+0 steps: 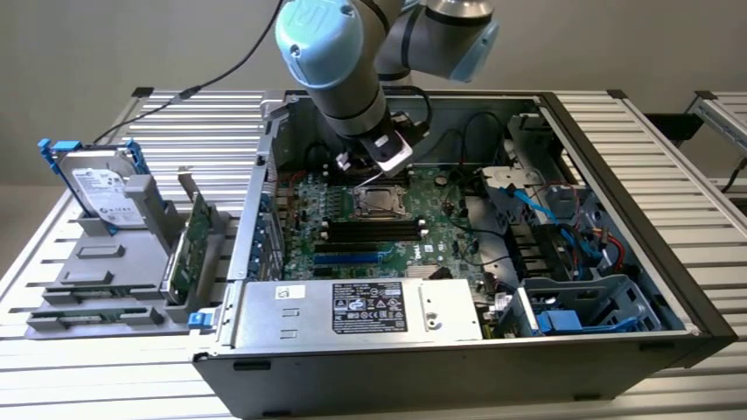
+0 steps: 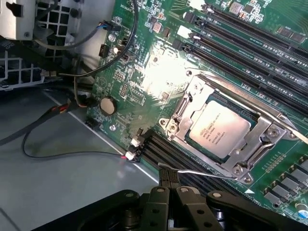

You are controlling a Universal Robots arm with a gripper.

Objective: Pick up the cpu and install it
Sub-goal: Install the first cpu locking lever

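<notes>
Wrist view, nearest first. Gripper (image 2: 168,186): jaws together, nothing between them that I can see. Just past the fingertips lies the thin wire lever (image 2: 197,173) of the socket. Its free end is very near the tips (contact or a small gap, cannot tell).

Beyond the lever is the metal frame (image 2: 185,108), and inside it the cpu (image 2: 219,129). It lies flat in the socket, silver top up with the print readable, and the frame borders its edges. So the cpu is ahead of the jaws and lower, on the far side of the lever, not under them. It is close to square, so no long axis matters for the approach.

Farther on: the memory slots (image 2: 250,43), running past the socket.

Judgement: cpu seated; lever looks unlatched.
</notes>
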